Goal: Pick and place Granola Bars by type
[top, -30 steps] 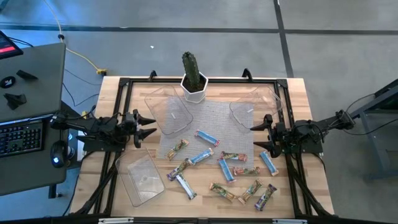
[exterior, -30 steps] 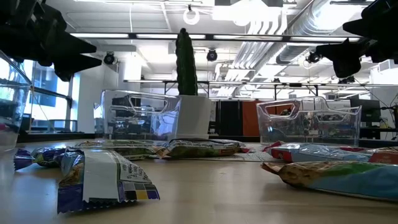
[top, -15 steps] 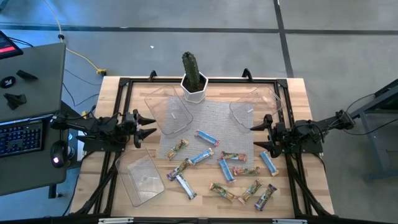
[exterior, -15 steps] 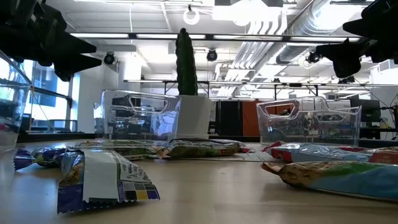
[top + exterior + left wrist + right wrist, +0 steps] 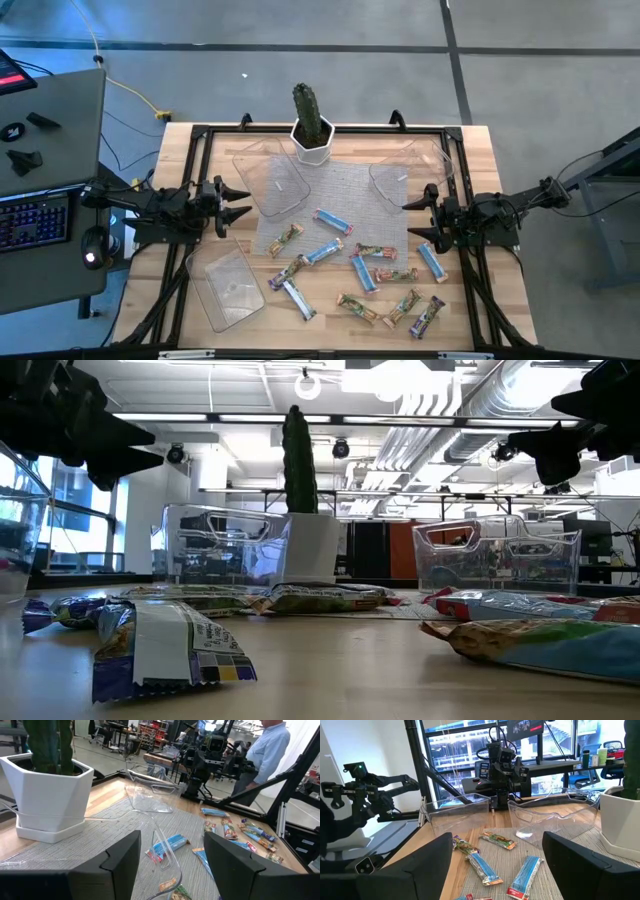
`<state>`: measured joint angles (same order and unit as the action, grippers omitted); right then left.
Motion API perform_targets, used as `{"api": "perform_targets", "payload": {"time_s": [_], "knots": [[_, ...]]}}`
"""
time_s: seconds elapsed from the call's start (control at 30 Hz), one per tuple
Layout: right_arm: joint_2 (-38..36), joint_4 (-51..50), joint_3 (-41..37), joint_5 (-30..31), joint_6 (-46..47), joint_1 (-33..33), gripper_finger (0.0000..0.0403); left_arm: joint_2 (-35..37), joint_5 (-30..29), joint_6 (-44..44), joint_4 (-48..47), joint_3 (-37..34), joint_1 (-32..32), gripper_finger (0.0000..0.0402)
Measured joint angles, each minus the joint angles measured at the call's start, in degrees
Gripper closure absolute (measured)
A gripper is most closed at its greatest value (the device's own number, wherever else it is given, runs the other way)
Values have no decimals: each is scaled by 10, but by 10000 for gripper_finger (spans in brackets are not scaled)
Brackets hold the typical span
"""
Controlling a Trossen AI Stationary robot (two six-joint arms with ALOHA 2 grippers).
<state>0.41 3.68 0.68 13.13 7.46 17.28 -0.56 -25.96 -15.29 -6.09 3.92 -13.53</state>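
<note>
Clear tubs (image 5: 272, 178) number three, Granola Bars (image 5: 332, 222) twelve; left hand (image 5: 238, 203) and right hand (image 5: 414, 218) gape empty.

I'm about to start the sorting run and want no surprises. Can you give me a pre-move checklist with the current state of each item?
1. Left gripper open and holding nothing: ok.
2. Right gripper open and holding nothing: ok.
3. Small wrapped granola bars lie scattered on the grey woven mat and wooden table, unsorted: ok.
4. Three clear plastic tubs hold no bars: ok.
5. White pot with green cactus upright beside the back tubs: ok.
6. Any bars overlapping: cannot tell.
</note>
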Motion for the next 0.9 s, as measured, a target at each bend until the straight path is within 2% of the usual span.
{"api": "perform_targets", "payload": {"time_s": [0.2,0.37,0.53,0.8,0.9], "knots": [[0,0,0,0,-4,0,109,0,0,0,0,0,0,188],[0,1,0,4,-98,0,109,0,0,0,0,0,0,188],[0,2,0,4,-121,0,109,0,0,0,0,0,0,188],[0,7,0,17,-228,0,109,0,0,0,0,0,0,188],[0,25,0,13,-223,0,109,0,0,0,0,0,0,188]]}}
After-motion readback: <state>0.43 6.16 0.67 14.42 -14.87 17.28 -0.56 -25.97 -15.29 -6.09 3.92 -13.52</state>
